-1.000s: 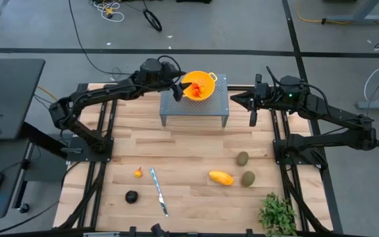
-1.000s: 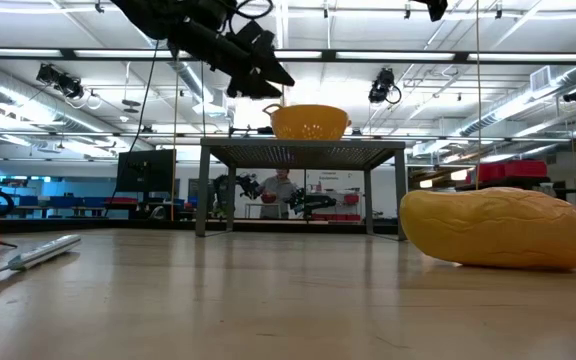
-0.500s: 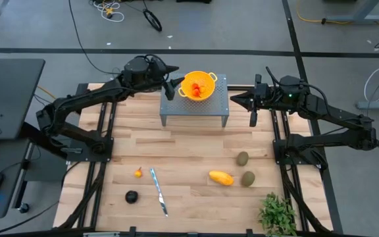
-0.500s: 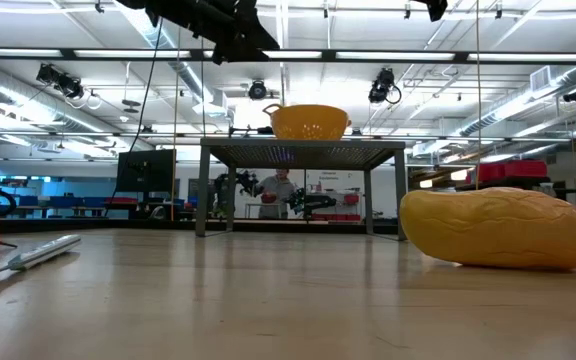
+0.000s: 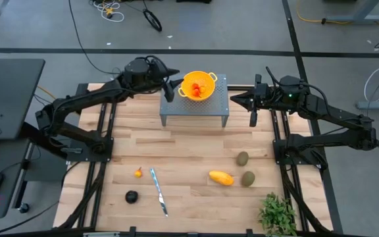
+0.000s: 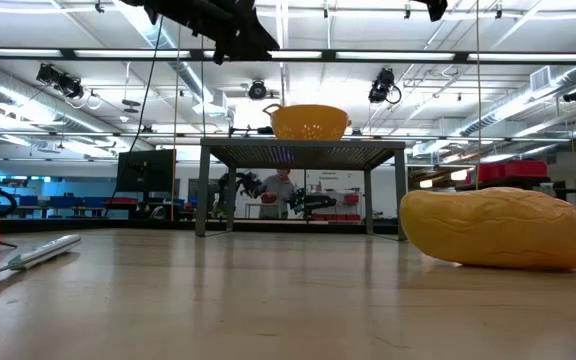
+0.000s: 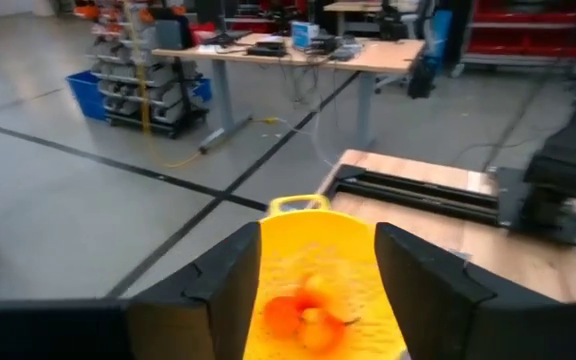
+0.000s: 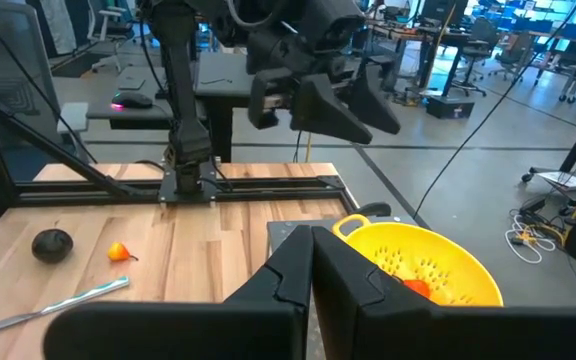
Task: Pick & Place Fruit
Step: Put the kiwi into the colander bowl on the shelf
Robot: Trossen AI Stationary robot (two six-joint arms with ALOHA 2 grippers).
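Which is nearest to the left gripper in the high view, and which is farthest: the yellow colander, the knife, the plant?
From the left gripper:
1. Yellow colander, just beside it on the metal stand.
2. Knife, on the table's near left.
3. Plant, at the near right corner.

From my station the overhead picture is evenly bright: the wooden table (image 5: 189, 164) shows only faint, soft shadows under the metal stand (image 5: 195, 105) and both arms. Low down, long ceiling strip lights (image 6: 368, 55) glare white across the hall and throw a pale sheen on the tabletop. There the yellow-orange fruit (image 6: 498, 228) sits close and slightly soft, the nearest wood blurred, the background fairly crisp. On the left wrist feed the yellow colander (image 7: 318, 270) and the fruit inside are smeared. The right wrist feed is sharp, though straight lines bow near its edges.
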